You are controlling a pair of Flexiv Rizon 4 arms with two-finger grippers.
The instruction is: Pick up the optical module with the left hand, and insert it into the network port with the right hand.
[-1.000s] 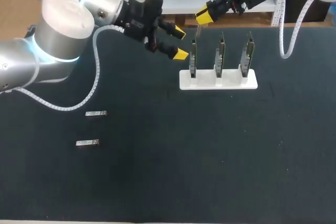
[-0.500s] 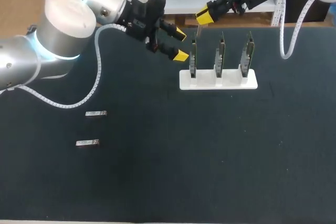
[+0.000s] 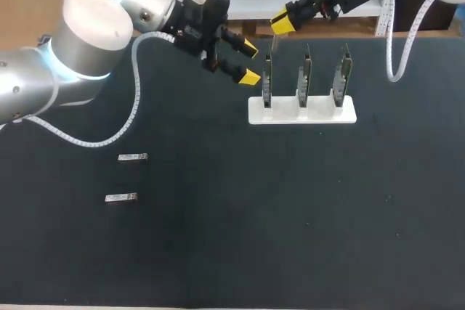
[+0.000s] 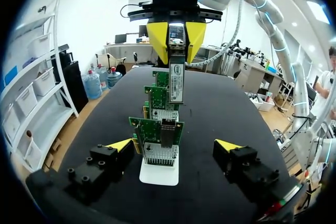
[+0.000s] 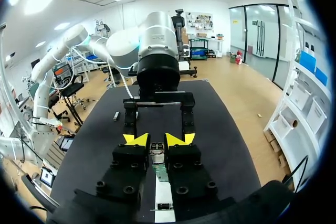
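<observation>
My right gripper hangs above the leftmost network card, shut on an optical module that points down at it. In the left wrist view the module hangs from that right gripper just over the row of cards. My left gripper stands open and empty just left of the cards; its fingertips point toward the near card without touching it. In the right wrist view the module sits between my right gripper's tips, with the left gripper beyond.
Three network cards stand upright in a white stand at the back middle of the black table. Two spare optical modules lie flat at the left.
The left arm has shifted slightly, its open gripper staying beside the leftmost card. The right gripper and its module have not visibly moved.
</observation>
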